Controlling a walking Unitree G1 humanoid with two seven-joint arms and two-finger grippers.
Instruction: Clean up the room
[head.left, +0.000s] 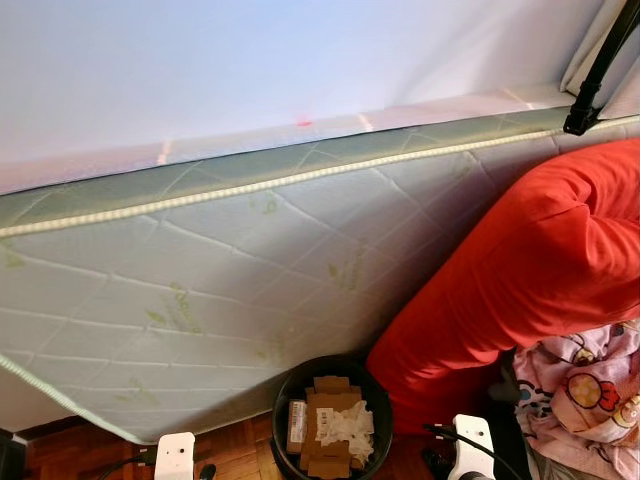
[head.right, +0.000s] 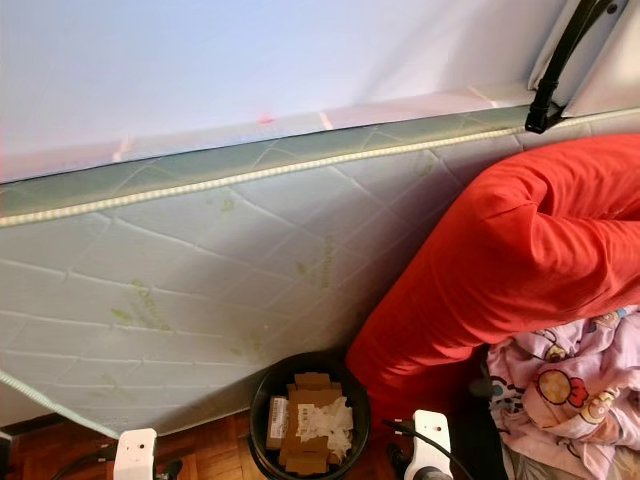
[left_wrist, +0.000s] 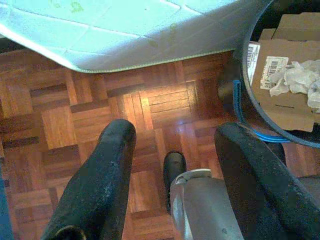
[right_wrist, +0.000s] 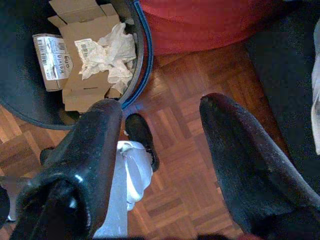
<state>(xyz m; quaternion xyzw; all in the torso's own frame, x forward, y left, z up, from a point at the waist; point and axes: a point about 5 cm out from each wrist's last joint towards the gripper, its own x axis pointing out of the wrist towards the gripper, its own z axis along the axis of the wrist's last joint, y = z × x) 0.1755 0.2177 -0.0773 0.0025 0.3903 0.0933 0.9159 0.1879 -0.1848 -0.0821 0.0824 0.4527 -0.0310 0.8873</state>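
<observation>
1. A black waste bin (head.left: 330, 420) is being faced on the parquet floor (left_wrist: 75, 115), just below a quilted mattress (head.left: 200, 280) leaning against the wall; flattened cardboard (right_wrist: 82, 55) and crumpled paper (right_wrist: 107, 50) are lying inside.
2. Both pincers are being held low and empty — the left pincer (left_wrist: 172, 180) and the right pincer (right_wrist: 160, 150), fingers spread apart over bare floor.
3. A red duvet (head.left: 520, 270) and a patterned pink cloth (head.left: 590, 390) are lying to the right — judged the next clutter to be gathered, which calls for a turn that way.
</observation>
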